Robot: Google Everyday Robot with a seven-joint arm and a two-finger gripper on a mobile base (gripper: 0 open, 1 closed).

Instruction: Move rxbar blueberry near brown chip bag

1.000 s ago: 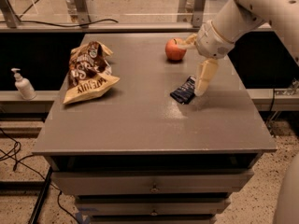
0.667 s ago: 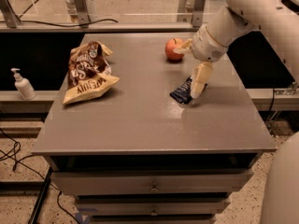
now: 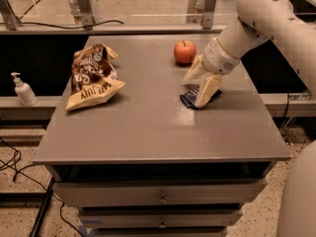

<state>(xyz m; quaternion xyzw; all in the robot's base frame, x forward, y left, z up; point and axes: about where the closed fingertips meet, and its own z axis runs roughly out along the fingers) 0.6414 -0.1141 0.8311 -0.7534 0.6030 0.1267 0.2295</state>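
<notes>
The rxbar blueberry is a small dark navy bar lying on the grey table, right of centre; a finger covers part of it. My gripper is down at the bar with its pale fingers spread, one on each side of it, open. The brown chip bag lies crumpled at the table's left, dark brown with a tan lower band, far from the bar.
A red apple stands at the back of the table, just behind the gripper. A white pump bottle stands on a ledge to the left. Drawers sit under the table top. A railing runs behind the table.
The gripper has come down and slightly left over the bar, and its second finger now shows beside the bar. The bar, the bag and the apple have not moved.
</notes>
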